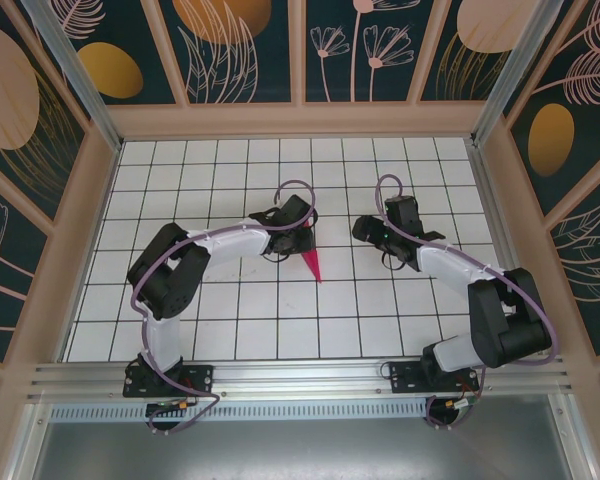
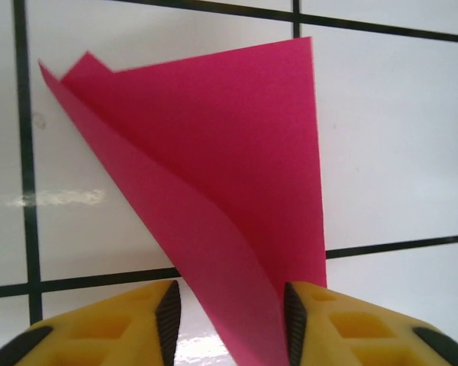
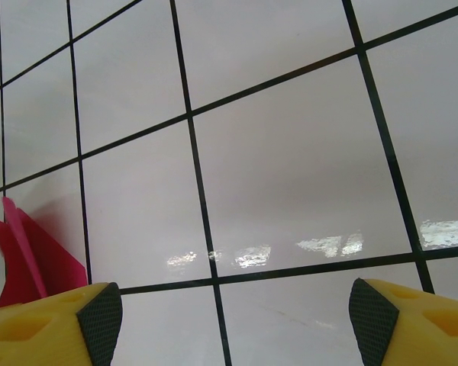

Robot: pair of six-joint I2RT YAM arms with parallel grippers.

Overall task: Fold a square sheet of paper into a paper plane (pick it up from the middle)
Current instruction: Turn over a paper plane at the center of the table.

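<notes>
The square sheet of paper (image 1: 311,264) is a folded magenta-pink pointed shape lying on the tiled floor, its tip toward the near edge. In the left wrist view the paper (image 2: 237,152) has a loose upper layer curling up. Its narrow part runs between the fingers of my left gripper (image 2: 229,320) and lies against the right pad, with bare floor showing beside the left pad, so the jaws stand open around it. My left gripper (image 1: 294,240) sits around the paper's middle. My right gripper (image 1: 366,231) hovers to the right, wide open and empty (image 3: 235,320), with the paper (image 3: 30,259) off to its left.
The white tiled floor (image 1: 240,310) with black grid lines is ringed by wooden walls (image 1: 300,120). A metal rail (image 1: 300,378) carries both arm bases along the near edge.
</notes>
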